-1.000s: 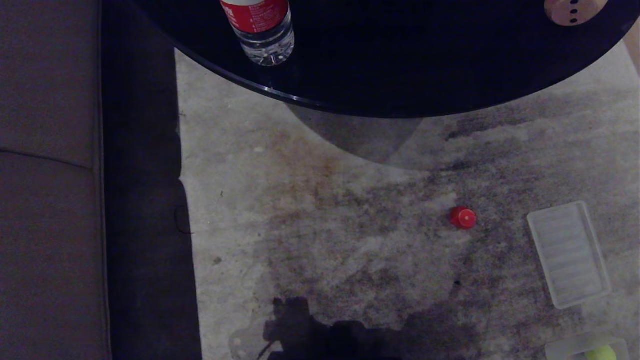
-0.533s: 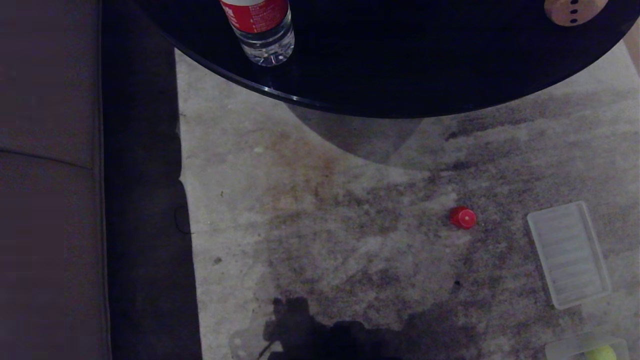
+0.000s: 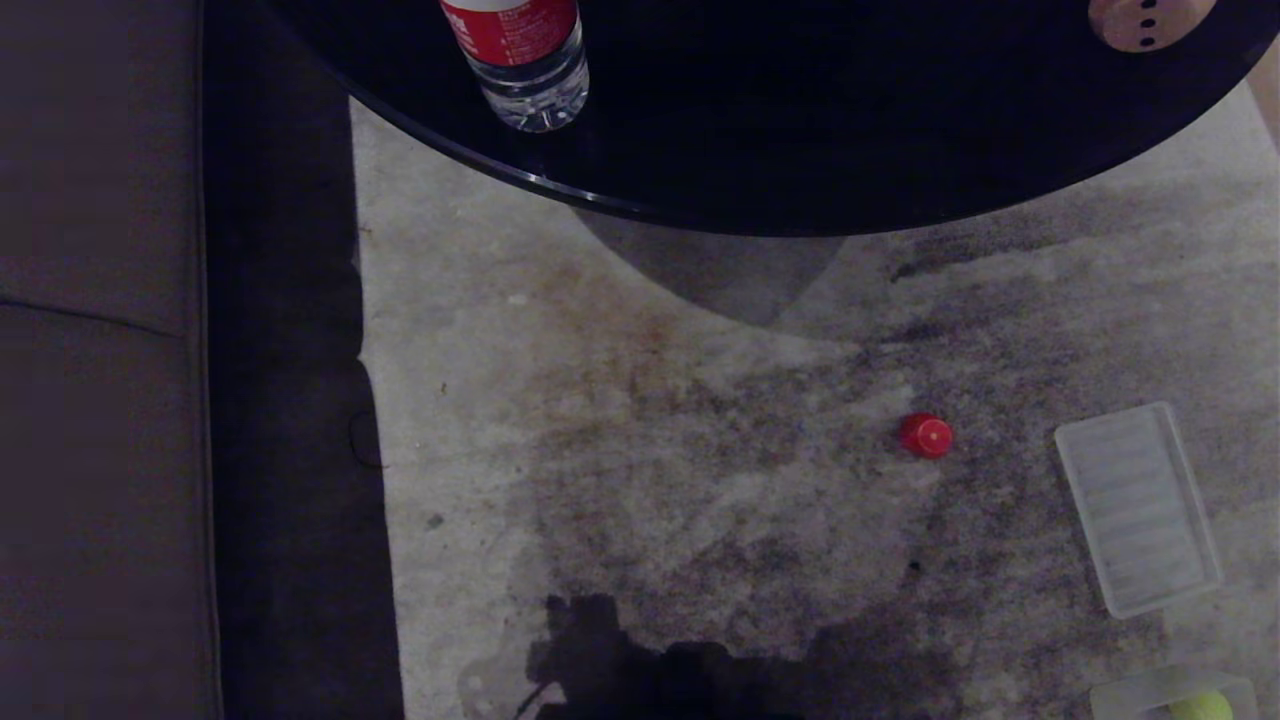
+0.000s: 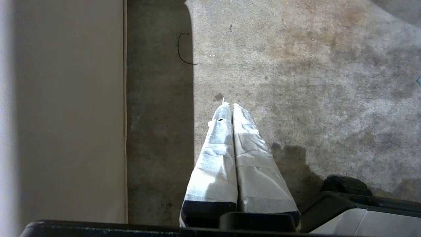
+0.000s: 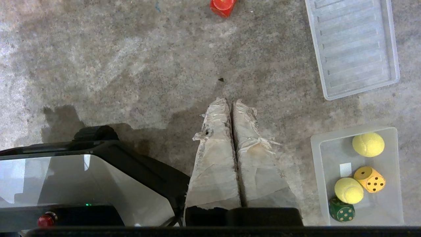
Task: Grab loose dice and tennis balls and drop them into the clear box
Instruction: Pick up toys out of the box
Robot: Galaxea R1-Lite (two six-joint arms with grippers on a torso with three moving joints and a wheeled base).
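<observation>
Nothing has shifted since a second ago.
The left gripper (image 4: 232,106) and right gripper (image 5: 231,101) hang over the carpet (image 5: 131,65), both jaws closed and empty.

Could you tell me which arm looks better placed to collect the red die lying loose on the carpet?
Probably the right. The small red die lies on the grey carpet ahead of the right tool, near the clear plastic box. The left tool faces only bare carpet beside the sofa.
</observation>
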